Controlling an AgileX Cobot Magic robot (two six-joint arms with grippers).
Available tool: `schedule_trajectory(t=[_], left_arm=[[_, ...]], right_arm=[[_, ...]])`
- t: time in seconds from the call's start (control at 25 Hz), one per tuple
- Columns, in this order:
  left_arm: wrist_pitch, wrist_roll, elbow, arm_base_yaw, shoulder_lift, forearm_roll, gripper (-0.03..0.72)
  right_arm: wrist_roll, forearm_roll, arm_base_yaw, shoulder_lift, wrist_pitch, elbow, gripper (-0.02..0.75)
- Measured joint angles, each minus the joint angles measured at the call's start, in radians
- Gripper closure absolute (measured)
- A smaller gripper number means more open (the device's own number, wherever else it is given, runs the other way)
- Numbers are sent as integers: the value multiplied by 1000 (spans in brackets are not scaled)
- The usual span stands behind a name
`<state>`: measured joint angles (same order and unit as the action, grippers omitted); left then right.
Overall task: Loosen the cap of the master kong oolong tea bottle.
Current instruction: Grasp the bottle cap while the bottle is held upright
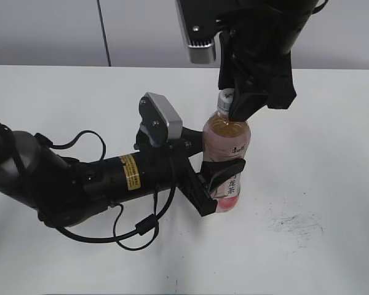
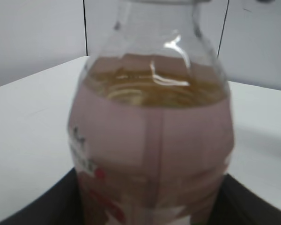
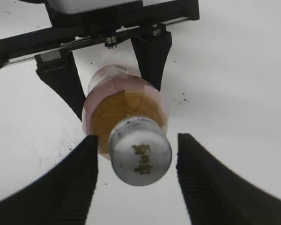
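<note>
The master kong oolong tea bottle [image 1: 227, 144] stands upright on the white table, amber tea inside and a pale pink label. My left gripper [image 1: 220, 184] is shut on its lower body; the bottle fills the left wrist view [image 2: 152, 136]. The white cap [image 3: 140, 151] with a dark mark on top sits on the bottle neck [image 1: 225, 98]. My right gripper [image 3: 136, 154] is open, one finger on each side of the cap with a small gap on both sides. In the exterior view the right gripper [image 1: 237, 104] hangs over the bottle top and hides most of the cap.
The white table [image 1: 320, 153] has a dark scuffed patch [image 1: 292, 224] at the front right. A grey wall stands behind the table's far edge. The left arm and its cables [image 1: 80, 178] lie across the left side of the table.
</note>
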<state>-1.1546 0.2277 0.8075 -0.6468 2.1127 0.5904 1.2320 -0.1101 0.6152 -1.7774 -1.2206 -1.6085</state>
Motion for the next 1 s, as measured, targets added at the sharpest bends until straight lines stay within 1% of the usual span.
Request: schedule_trajectory(t=[0.04,0.12,0.24,0.32,0.36,0.48,0.56,0.64,0.76,1.0], left_arm=[[0,0,0,0,0,0,293],[0,0,0,0,0,0,293],[0,1,0,0,0,0,293],[0,1,0,0,0,0,293],[0,1,0,0,0,0,293],[0,1,0,0,0,0,293],[0,1,0,0,0,-1,293],[0,1,0,0,0,-1,293],[0,1,0,0,0,-1,293],[-3,1,1,0,3,-1,293]], right_arm=[[-40,0,0,0,0,0,210],[-121,0,0,0,0,-5,155],[-320,-18,0,0,-1,-47,152],[-554,-25,0,0,-1,-89,152],[-732,-23,0,0,-1,-117,152],[-1135,-1,0,0,-1,-161,155],[-1270,-10,0,0,-1,-163,169],[-1341,-32,0,-4,-2,-163,191],[-1384,-31,0,-6,-1,-129,209],[-1410,-13,0,-8,-1,-20,215]])
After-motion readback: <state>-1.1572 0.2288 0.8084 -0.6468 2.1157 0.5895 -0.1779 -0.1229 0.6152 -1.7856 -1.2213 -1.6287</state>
